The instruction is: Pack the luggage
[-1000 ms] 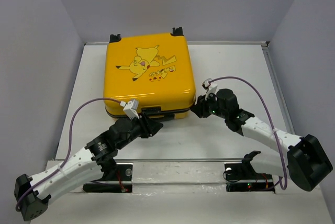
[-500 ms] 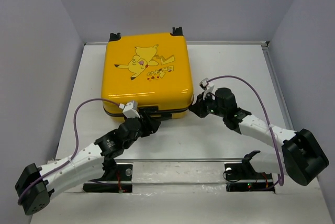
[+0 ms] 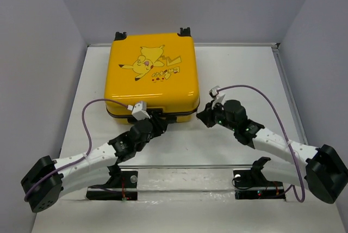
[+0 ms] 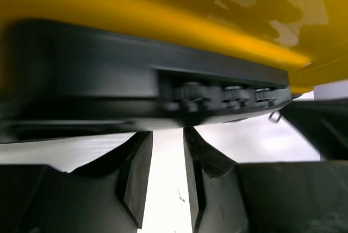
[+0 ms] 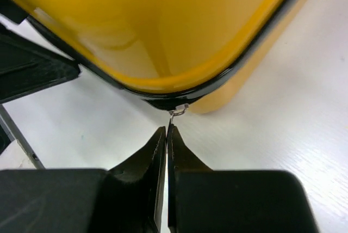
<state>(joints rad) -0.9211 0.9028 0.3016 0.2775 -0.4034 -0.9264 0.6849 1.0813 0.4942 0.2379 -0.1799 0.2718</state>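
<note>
Luggage (image 3: 152, 75): closed, flat mid-table, swung slightly left in the last second. My right gripper (image 5: 166, 130): pinched on zip pull (image 5: 178, 109), near-right corner. Left gripper (image 4: 167, 134): slightly spread, empty, at front edge. Zipping likely underway.

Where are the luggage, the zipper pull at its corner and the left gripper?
luggage (image 3: 157, 87), top external view, middle of its yellow shell.
zipper pull (image 5: 178, 109), right wrist view, its small metal ring.
left gripper (image 4: 167, 134), left wrist view, gap midway between its fingertips.
</note>
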